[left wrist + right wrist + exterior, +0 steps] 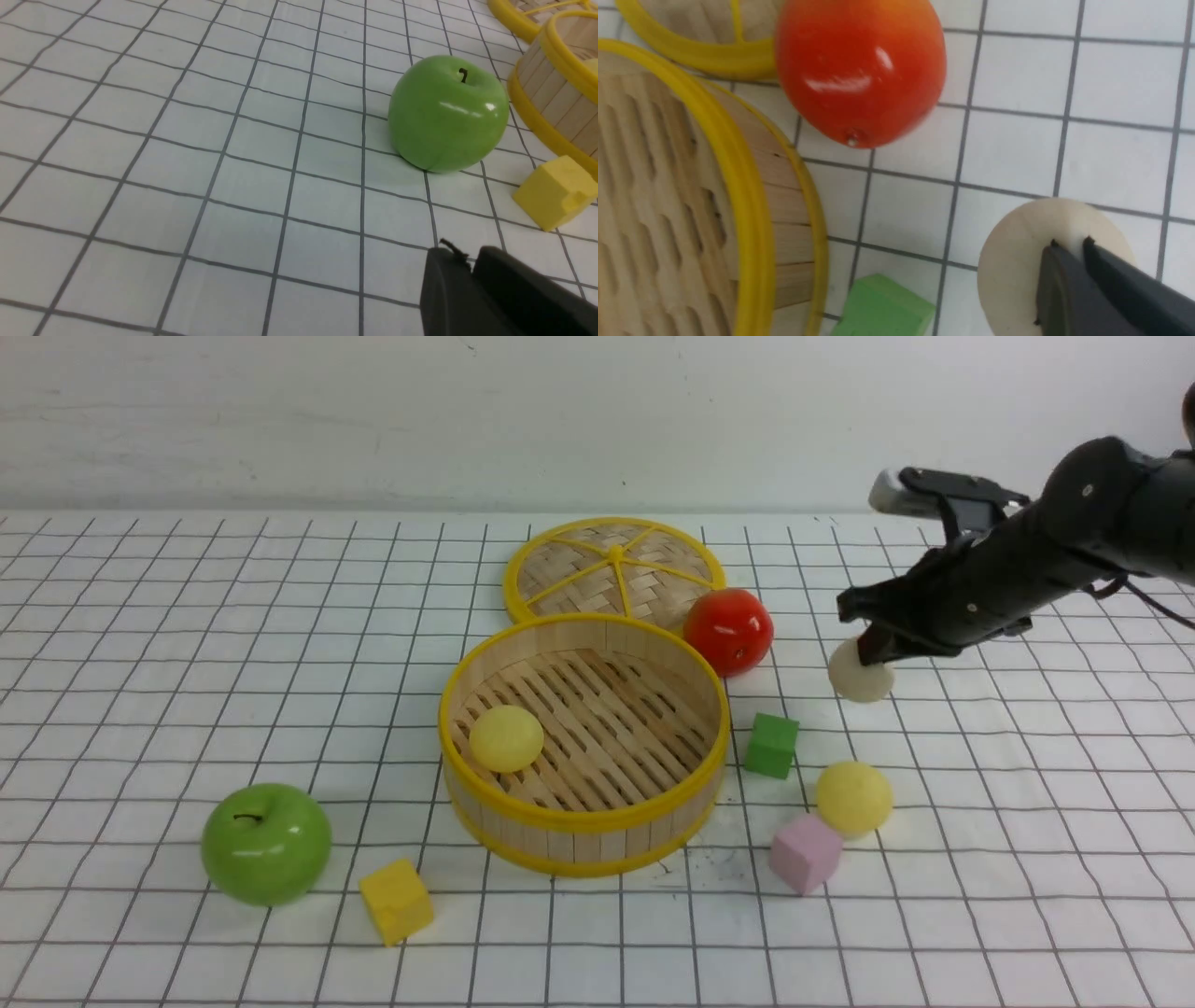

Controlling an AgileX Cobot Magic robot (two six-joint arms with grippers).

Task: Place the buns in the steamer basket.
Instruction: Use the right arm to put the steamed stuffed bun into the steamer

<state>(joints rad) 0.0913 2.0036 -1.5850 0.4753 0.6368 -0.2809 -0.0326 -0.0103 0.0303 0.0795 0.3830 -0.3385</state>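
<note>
The steamer basket [583, 821] stands mid-table, and one pale yellow bun [505, 738] lies on its slats. A second yellow bun [853, 798] rests on the table to its right. Further back on the right, my right gripper [868, 649] is shut on the top of the cream bun [859, 679]. The right wrist view shows its two dark fingers pinching that bun [1017, 261] beside the basket's wall [747, 210]. My left gripper [467, 254] shows only in the left wrist view, fingers almost together with nothing between them, near the green apple [448, 112].
The woven lid [614, 569] lies behind the basket, with a red apple [728, 630] at its right. A green cube [771, 745] and a pink cube [805, 852] sit near the loose yellow bun. A green apple [266, 843] and a yellow cube [397, 901] are at front left.
</note>
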